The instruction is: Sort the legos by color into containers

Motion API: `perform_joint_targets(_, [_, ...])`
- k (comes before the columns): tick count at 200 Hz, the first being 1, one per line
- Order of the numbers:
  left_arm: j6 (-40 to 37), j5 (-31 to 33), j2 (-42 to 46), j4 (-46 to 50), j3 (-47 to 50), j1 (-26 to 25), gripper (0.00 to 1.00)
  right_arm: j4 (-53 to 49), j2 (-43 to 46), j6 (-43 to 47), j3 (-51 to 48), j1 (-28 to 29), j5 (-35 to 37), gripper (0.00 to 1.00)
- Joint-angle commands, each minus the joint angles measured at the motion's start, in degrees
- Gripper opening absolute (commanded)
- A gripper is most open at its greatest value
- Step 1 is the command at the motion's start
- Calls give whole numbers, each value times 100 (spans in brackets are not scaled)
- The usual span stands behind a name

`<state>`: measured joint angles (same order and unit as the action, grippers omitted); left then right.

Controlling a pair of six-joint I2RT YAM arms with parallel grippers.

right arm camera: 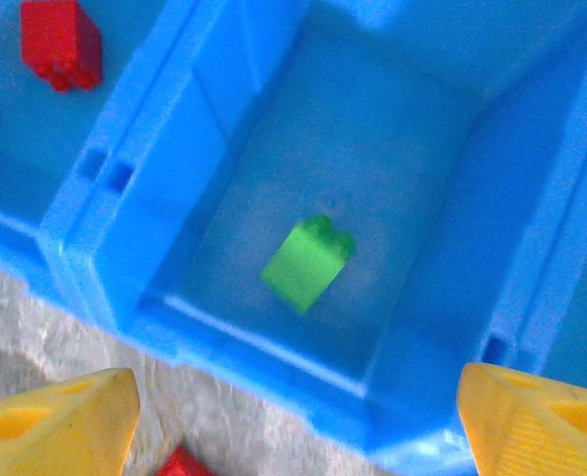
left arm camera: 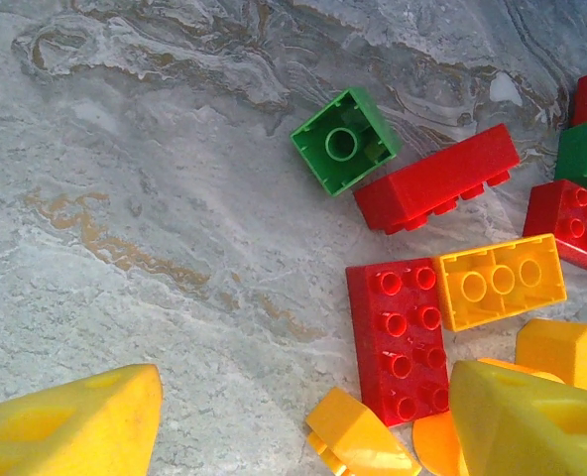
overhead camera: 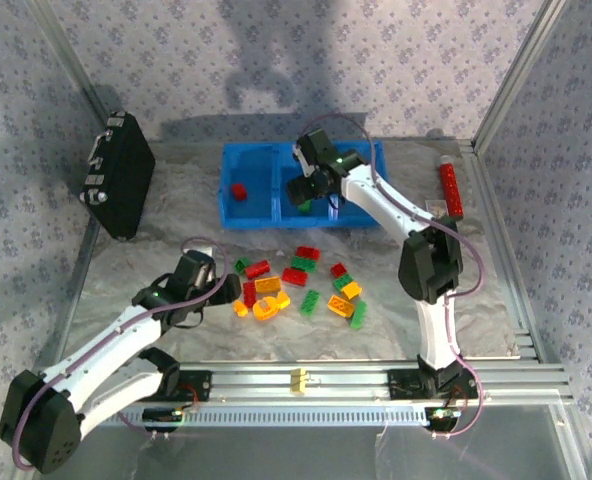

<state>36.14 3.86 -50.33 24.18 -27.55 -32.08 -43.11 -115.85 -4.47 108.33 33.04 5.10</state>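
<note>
On the bin floor [right arm camera: 393, 149], green lego [right arm camera: 306, 263] lies beneath right hand [right arm camera: 293, 421].

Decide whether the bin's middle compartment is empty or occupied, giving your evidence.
Occupied: one green brick shows inside the middle compartment, near its floor.

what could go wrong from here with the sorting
The left hand hangs open over a red brick that touches an orange brick; closing may catch both, mixing colors. The right hand is open above the middle compartment of the blue bin; pulling back low could clip the near wall and shift the bin.
</note>
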Motion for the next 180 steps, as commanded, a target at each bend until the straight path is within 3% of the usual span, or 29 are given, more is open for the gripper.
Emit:
perform_joint_targets(1, [44,-25,-15,-24,-66,-77,76,114,781,-40,-566,40,-85,84])
perform_joint_targets(67, [-26,31,-404,-195,-199,-348,76,499,2598,-388,-3020,253,-215,74])
perform_joint_targets(106, [-236,135,-672,-250,-453,-757,76,609,3466,-674,-4294,352,-264,70])
perform_joint_targets(142, [-414,330,-1164,-121,-882,-1251,76,699,3900,-700,-4916,511,-441,69])
perform_joint_targets(180, [-159,368,-1202,-93,-865,-1316,76,763,4104,14,-5073,1184,-1108,72])
